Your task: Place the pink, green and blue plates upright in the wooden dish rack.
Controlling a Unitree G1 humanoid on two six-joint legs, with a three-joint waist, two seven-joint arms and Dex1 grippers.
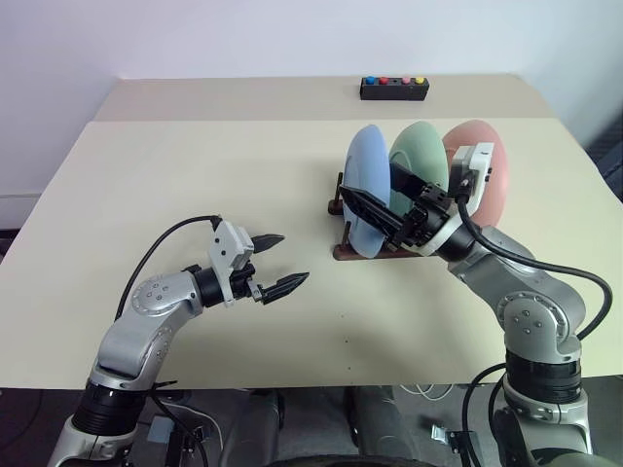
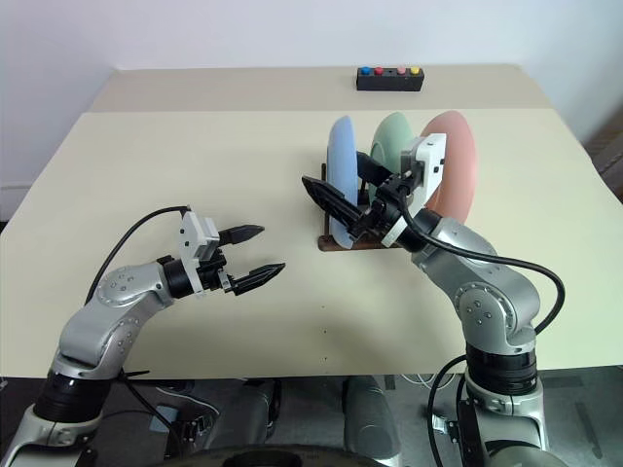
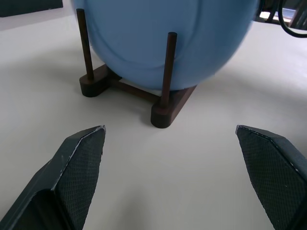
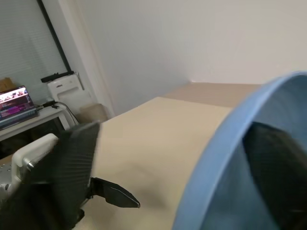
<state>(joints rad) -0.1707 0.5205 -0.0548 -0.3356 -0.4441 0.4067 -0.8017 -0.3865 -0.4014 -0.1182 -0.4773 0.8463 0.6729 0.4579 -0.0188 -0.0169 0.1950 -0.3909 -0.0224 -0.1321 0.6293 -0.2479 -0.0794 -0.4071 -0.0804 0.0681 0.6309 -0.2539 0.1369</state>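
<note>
Right hand [image 1: 375, 207], fingers apart astride blue plate [image 1: 364, 185], hides rack [image 1: 343, 251].

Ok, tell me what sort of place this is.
Probably a robotics lab or office: a plain beige table against a white wall, a black box with coloured buttons, and a lit monitor on a side desk.

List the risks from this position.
The right gripper is open, with one finger on each side of the blue plate; a sideways pull-out could tip it against the green plate. The blue plate stands at the end of the wooden dish rack, so a nudge may drop it on the table.
</note>
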